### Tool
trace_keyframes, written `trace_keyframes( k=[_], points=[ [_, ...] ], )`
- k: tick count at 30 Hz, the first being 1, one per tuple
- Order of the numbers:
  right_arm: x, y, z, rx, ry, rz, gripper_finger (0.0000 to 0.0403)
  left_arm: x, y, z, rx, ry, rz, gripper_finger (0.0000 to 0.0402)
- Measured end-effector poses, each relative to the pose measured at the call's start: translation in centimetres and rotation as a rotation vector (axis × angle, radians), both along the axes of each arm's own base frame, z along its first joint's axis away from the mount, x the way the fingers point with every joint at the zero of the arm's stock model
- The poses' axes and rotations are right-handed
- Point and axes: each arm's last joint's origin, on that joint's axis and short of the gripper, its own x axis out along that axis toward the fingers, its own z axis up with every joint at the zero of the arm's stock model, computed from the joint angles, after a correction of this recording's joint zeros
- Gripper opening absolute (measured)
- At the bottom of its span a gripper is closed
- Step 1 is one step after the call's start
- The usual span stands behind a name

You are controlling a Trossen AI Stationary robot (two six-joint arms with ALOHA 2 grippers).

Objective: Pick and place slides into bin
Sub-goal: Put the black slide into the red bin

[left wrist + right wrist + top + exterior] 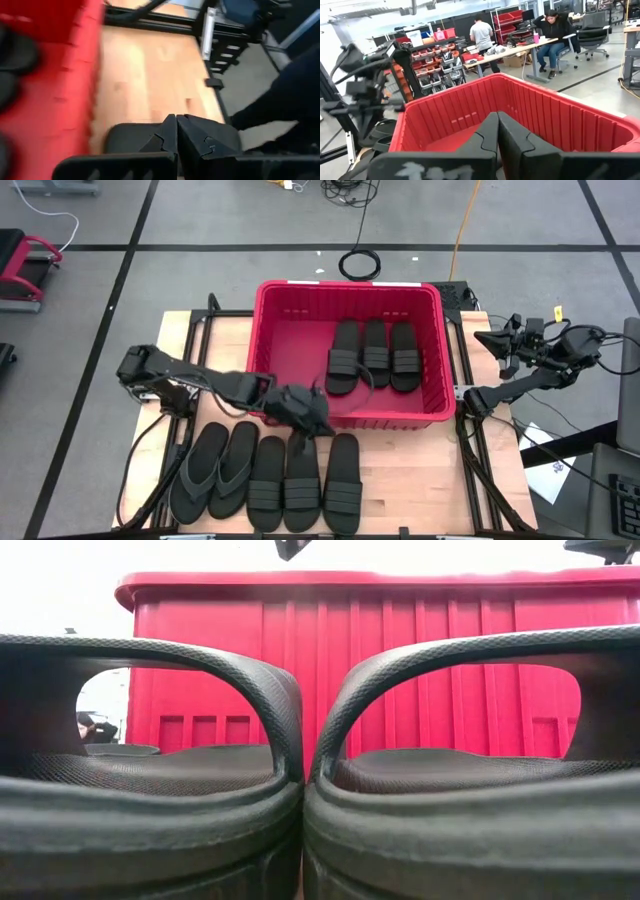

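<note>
Three slides are seen lying side by side inside the bin in the high view, toward its right half. Five more slides are lined up on the counter just in front of the bin's near wall; the two at the left end carry thong straps. The left gripper is held over that row, close to the bin's near wall, its fingers clenched with nothing between them. The right gripper is parked beside the bin's right wall, fingers likewise pressed together and empty.

In the low view, two slides are shown toe-on, touching each other, with the bin's ribbed wall rising behind them.

In the left wrist view, the closed fingers are seen above a slide, with the bin's wall alongside.

In the right wrist view, the closed fingers are pointed at the bin; people are seen at desks far behind it.
</note>
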Motion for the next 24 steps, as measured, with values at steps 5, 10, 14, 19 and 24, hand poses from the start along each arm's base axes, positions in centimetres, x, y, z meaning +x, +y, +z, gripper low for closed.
trace_keyframes(
  k=[5, 10, 14, 19, 24],
  points=[
    [0.0, 0.0, 0.0, 0.000, 0.001, 0.002, 0.0000, 2.7, -2.2, -1.6, -0.056, -0.157, -0.064, 0.0027],
    [0.0, 0.1, -0.2, -0.004, 0.017, 0.054, 0.0000, 5.2, -3.4, -5.0, -0.179, -0.145, -0.076, 0.0085],
    [0.0, 0.2, -0.5, -0.015, 0.055, 0.079, 0.0000, 5.9, -4.4, -7.2, -0.287, 0.003, -0.123, 0.0146],
    [0.0, 0.2, -0.7, -0.001, 0.064, 0.092, 0.0000, 5.9, -6.3, -9.5, -0.359, 0.124, -0.199, 0.0222],
    [0.1, 0.4, -0.6, 0.002, 0.062, 0.131, 0.0000, 5.4, -6.0, -10.6, -0.348, 0.261, -0.154, 0.0283]
  ],
)
